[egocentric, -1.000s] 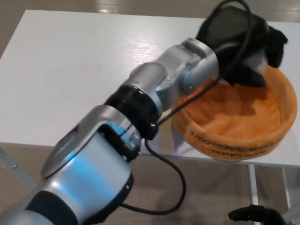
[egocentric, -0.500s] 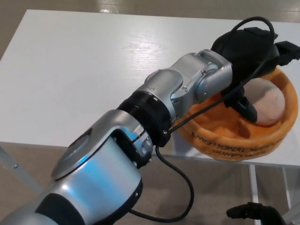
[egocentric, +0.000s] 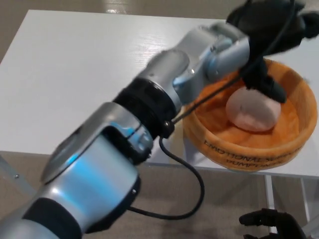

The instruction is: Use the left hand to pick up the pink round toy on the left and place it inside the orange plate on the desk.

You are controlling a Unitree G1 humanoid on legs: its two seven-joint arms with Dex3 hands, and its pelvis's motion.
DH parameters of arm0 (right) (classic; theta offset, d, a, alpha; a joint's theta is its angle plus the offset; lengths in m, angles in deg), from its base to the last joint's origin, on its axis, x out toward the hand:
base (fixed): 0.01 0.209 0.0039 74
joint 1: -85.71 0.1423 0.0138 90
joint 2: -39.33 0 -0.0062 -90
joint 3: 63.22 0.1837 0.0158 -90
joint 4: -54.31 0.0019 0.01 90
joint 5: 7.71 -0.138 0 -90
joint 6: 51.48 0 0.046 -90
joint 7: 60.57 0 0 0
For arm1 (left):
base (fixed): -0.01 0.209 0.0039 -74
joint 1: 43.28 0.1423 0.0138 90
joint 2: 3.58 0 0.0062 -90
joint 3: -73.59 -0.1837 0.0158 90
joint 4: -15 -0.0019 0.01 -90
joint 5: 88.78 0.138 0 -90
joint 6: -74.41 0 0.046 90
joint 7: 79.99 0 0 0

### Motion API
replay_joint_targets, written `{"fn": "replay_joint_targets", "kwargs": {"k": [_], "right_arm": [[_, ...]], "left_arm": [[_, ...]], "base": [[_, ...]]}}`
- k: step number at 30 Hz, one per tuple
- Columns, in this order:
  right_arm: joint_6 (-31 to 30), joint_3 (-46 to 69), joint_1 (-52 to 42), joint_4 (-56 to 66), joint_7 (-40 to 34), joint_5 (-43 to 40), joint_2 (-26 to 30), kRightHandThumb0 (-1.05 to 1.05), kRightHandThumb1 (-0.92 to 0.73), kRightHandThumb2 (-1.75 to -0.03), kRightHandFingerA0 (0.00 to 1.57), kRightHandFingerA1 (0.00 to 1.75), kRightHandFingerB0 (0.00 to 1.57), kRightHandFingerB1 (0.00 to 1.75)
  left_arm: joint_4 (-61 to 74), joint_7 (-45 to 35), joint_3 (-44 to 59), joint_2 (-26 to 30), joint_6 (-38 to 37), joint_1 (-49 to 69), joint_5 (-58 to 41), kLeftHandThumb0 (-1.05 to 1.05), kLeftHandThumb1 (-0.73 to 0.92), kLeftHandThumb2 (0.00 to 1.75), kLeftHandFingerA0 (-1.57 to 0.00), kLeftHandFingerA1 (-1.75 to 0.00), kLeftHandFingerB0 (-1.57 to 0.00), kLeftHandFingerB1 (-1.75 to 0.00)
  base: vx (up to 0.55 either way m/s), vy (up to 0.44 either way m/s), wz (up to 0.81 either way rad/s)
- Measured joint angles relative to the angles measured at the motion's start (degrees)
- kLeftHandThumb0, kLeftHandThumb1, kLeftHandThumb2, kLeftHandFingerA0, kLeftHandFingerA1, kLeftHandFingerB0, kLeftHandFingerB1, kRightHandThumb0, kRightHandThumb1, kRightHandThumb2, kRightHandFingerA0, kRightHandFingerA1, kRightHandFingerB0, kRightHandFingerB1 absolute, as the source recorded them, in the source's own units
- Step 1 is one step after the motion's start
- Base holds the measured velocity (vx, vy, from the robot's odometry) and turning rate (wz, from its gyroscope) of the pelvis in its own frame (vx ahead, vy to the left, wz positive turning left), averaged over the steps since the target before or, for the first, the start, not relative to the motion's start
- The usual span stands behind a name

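Starting at the lower left, we see the left arm (egocentric: pixel 149 104), smooth silver shells joined by black ribbed collars, rising on a slant across the white desk (egocentric: pixel 65 74), whose top is matte with a faint grain. A thin black cable (egocentric: pixel 192 194) loops down from the arm past the desk's near edge. Further right, the left hand (egocentric: pixel 269 30), black and blocky, hangs above the far rim of the plate (egocentric: pixel 249 149); its fingers (egocentric: pixel 266 82) are spread apart and hold nothing, one reaching down towards the toy without clearly touching it. The plate is a round, soft-looking orange bowl with thick padded walls and dark lettering on its front, sitting at the desk's near right edge. The toy (egocentric: pixel 251 112), a pale pink, rounded, smooth lump, lies inside the plate, right of centre. At the bottom right, below the desk, we make out the dark right hand (egocentric: pixel 269 224), but we cannot tell how its fingers are set.
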Motion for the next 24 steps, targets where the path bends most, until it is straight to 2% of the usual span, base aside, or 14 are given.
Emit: {"fn": "replay_joint_targets", "kwargs": {"k": [1, 4, 5, 6, 7, 9, 10, 11, 12, 19, 20, 21, 22, 24], "right_arm": [[0.00, -0.01, -0.01, -0.04, 0.05, 0.01, -0.01, -0.13, -0.56, -0.61, 0.72, 0.94, 0.65, 0.78], [0.01, -0.06, -0.03, -0.01, 0.06, 0.03, 0.00, -0.14, -0.56, -0.60, 0.71, 0.93, 0.67, 0.79], [0.01, -0.06, -0.03, -0.01, 0.06, 0.03, 0.00, -0.13, -0.57, -0.60, 0.68, 0.91, 0.66, 0.79], [0.03, -0.07, -0.05, 0.00, 0.06, 0.04, 0.01, -0.13, -0.57, -0.60, 0.68, 0.91, 0.66, 0.79], [0.04, -0.08, -0.15, 0.01, 0.06, 0.04, 0.03, -0.14, -0.56, -0.61, 0.67, 0.91, 0.66, 0.80], [0.06, -0.10, -0.23, 0.02, 0.06, 0.05, 0.03, -0.14, -0.57, -0.60, 0.69, 0.91, 0.68, 0.80], [0.10, -0.11, -0.26, 0.05, 0.06, 0.05, 0.02, -0.15, -0.56, -0.60, 0.68, 0.90, 0.66, 0.79], [0.10, -0.12, -0.31, 0.06, 0.06, 0.06, 0.03, -0.15, -0.56, -0.60, 0.68, 0.90, 0.66, 0.79], [0.10, -0.13, -0.36, 0.06, 0.06, 0.06, 0.04, -0.15, -0.56, -0.61, 0.68, 0.92, 0.67, 0.80], [0.13, -0.19, -0.45, 0.15, 0.05, 0.08, 0.05, -0.14, -0.57, -0.60, 0.66, 0.90, 0.64, 0.78], [0.13, -0.19, -0.45, 0.16, 0.05, 0.08, 0.06, -0.13, -0.58, -0.59, 0.66, 0.89, 0.65, 0.78], [0.13, -0.19, -0.44, 0.16, 0.05, 0.08, 0.06, -0.13, -0.58, -0.59, 0.66, 0.89, 0.65, 0.78], [0.12, -0.18, -0.46, 0.16, 0.05, 0.07, 0.08, -0.12, -0.57, -0.60, 0.68, 0.91, 0.64, 0.78], [0.12, -0.19, -0.45, 0.18, 0.05, 0.08, 0.13, -0.11, -0.57, -0.59, 0.70, 0.93, 0.65, 0.78]], "left_arm": [[3.27, -0.45, 0.83, 1.12, 0.05, 0.23, -0.28, -0.82, 0.43, 0.89, 0.00, 0.00, 0.00, -0.11], [10.59, -0.89, 2.59, 3.60, 0.01, 1.68, -0.60, -0.86, 0.48, 0.90, 0.00, 0.00, 0.00, -0.10], [10.59, -0.89, 2.59, 3.60, 0.01, 1.68, -0.60, -0.87, 0.45, 0.75, 0.00, -0.04, -0.02, -0.20], [12.68, -0.96, 3.09, 4.31, -0.01, 2.40, -0.65, -0.87, 0.45, 0.75, 0.00, -0.04, -0.02, -0.20], [15.74, -1.05, 3.85, 5.49, -0.01, 3.46, -0.69, -0.73, 0.42, 0.86, 0.00, -0.10, 0.00, -0.23], [19.16, -1.17, 4.76, 6.91, -0.02, 4.87, -0.74, -0.70, 0.42, 0.84, 0.00, -0.12, -0.01, -0.25], [21.75, -1.33, 5.68, 7.98, 0.00, 6.19, -0.80, -0.63, 0.39, 0.80, -0.03, -0.20, -0.03, -0.34], [23.84, -1.50, 6.39, 8.90, 0.00, 7.32, -0.90, -0.63, 0.39, 0.80, -0.03, -0.20, -0.03, -0.34], [26.12, -1.64, 7.29, 9.88, -0.03, 8.66, -1.06, -0.61, 0.40, 0.69, -0.05, -0.27, -0.14, -0.37], [40.24, -2.45, 14.11, 15.79, -0.30, 20.22, -3.24, -0.55, 0.38, 0.66, -0.07, -0.27, -0.13, -0.37], [42.08, -2.62, 15.09, 16.51, -0.39, 22.31, -3.75, -0.27, 0.31, 0.85, -0.02, -0.51, 0.00, -0.46], [43.65, -2.77, 15.88, 17.06, -0.47, 24.01, -4.26, -0.27, 0.31, 0.85, -0.02, -0.51, 0.00, -0.46], [45.92, -3.02, 17.13, 18.09, -0.68, 27.09, -5.23, -0.45, 0.38, 0.61, -0.08, -0.38, -0.21, -0.36], [49.20, -3.46, 19.00, 19.52, -1.07, 32.14, -6.81, -0.42, 0.38, 0.62, -0.07, -0.38, -0.21, -0.36]], "base": [[0.00, 0.000, 0.00], [0.00, 0.000, 0.00], [0.00, 0.000, 0.00], [0.00, 0.000, 0.00], [0.00, 0.000, 0.00], [0.00, 0.000, 0.00], [0.00, 0.000, 0.00], [0.00, 0.000, 0.00], [0.00, 0.000, 0.00], [0.00, 0.000, 0.00], [0.00, 0.000, 0.00], [0.00, 0.000, 0.00], [0.00, 0.000, 0.00], [0.00, 0.000, 0.00]]}}
